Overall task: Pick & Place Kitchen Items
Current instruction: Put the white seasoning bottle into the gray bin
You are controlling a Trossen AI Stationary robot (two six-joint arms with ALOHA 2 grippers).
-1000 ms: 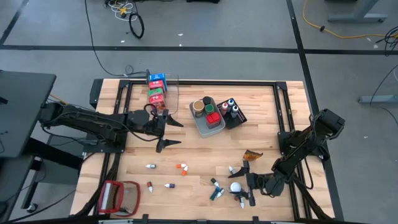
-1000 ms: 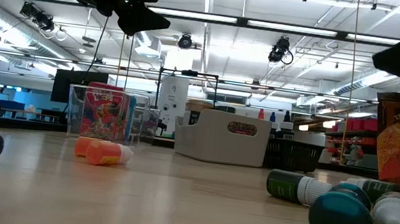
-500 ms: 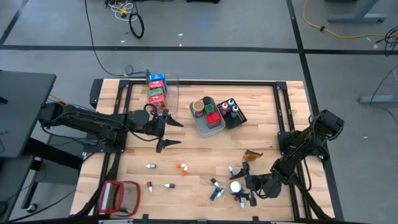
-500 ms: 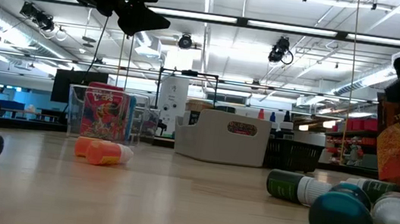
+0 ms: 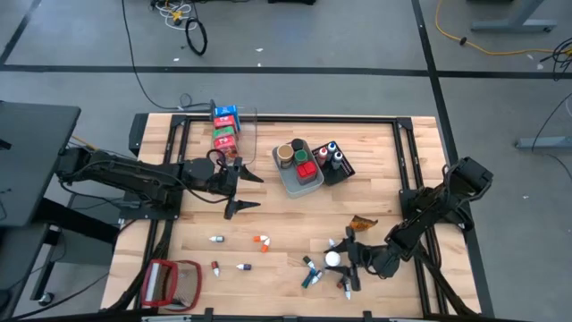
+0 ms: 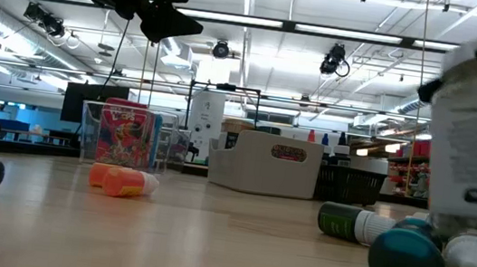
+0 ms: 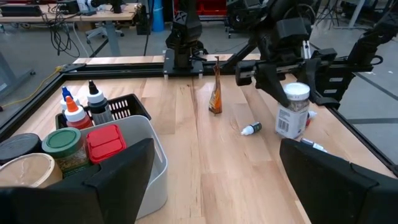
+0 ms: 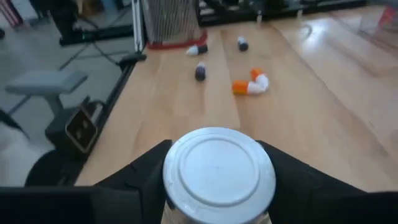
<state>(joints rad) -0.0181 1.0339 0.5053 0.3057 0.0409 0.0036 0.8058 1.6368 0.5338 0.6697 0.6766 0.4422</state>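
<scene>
Lower right of the high view, the right gripper (image 5: 340,262) has its fingers closed on a white-lidded clear jar with a pale label (image 5: 332,258), held upright. Crowding it are several small bottles, among them a green-capped bottle lying flat (image 5: 310,273), a white-capped one (image 5: 332,243) and another under the fingers (image 5: 348,288). An orange-brown foil packet (image 5: 361,223) stands just above them.

Mid-frame lie five more little bottles in a loose row, among them an orange-capped bottle (image 5: 261,241). A grey rectangular bin (image 5: 288,178) holds three round containers and a red carton; the black bin (image 5: 346,170) beside it holds three capped bottles. A clear bin (image 5: 247,121) at top centre holds four cartons.

The left gripper (image 5: 243,190) hangs at centre left, jaws spread wide and empty.

Against a second ago, the jar has shifted slightly left, and in the low view it now fills the right edge.
</scene>
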